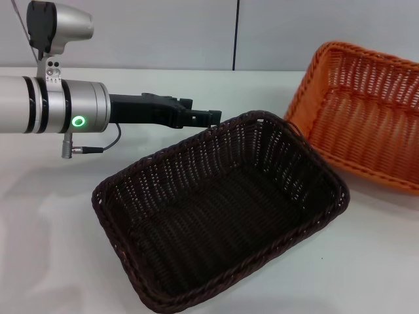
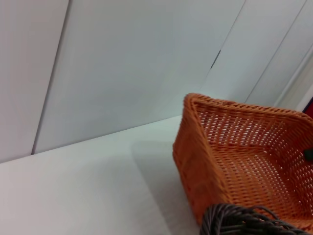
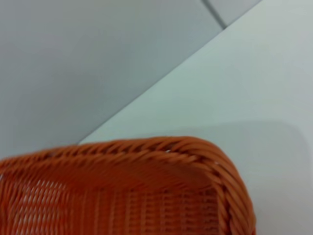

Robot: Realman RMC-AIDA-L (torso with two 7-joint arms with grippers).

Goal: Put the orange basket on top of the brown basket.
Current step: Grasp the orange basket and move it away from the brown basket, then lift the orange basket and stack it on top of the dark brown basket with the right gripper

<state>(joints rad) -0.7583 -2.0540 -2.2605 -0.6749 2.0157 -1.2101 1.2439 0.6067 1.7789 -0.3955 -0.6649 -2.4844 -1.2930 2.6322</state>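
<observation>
The brown basket sits on the white table in the middle of the head view, empty. The orange basket is behind it to the right, tilted and partly cut off by the picture's edge, its near corner close to the brown basket's far right corner. My left gripper reaches in from the left, just behind the brown basket's far rim. The left wrist view shows the orange basket and a bit of the brown rim. The right wrist view shows the orange basket's braided rim from very near. My right gripper is out of view.
The white table runs to a grey panelled wall at the back. A thin cable hangs from the left wrist.
</observation>
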